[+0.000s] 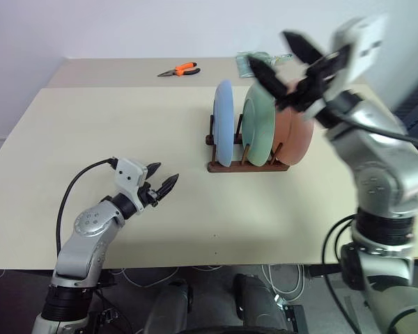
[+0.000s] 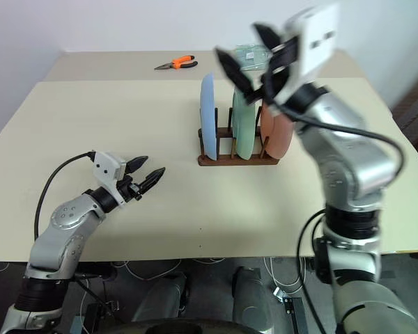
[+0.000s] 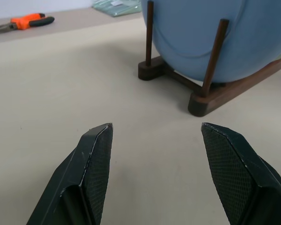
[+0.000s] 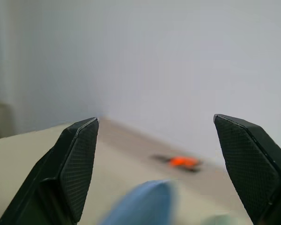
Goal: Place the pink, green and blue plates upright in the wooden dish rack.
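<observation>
Right end effector (image 1: 287, 61) raised above the wooden dish rack (image 1: 247, 165), fingers spread wide, holding nothing. Left end effector (image 1: 161, 184) low over the counter (image 1: 90, 132), well to the left of the rack, fingers apart, empty, pointed toward it. Blue plate (image 1: 223, 122), green plate (image 1: 259, 124) and pink plate (image 1: 292, 136) all on edge between the pegs of the rack, blue leftmost, pink rightmost behind the right arm. Judged complete, all three upright. Plates judged light, stiff, matte plastic, not fragile, somewhat slick; best taken by the upper rim, pinched across the thin edge, if any reseating is needed. Orange pliers (image 1: 179, 69) far behind the rack, not involved.
</observation>
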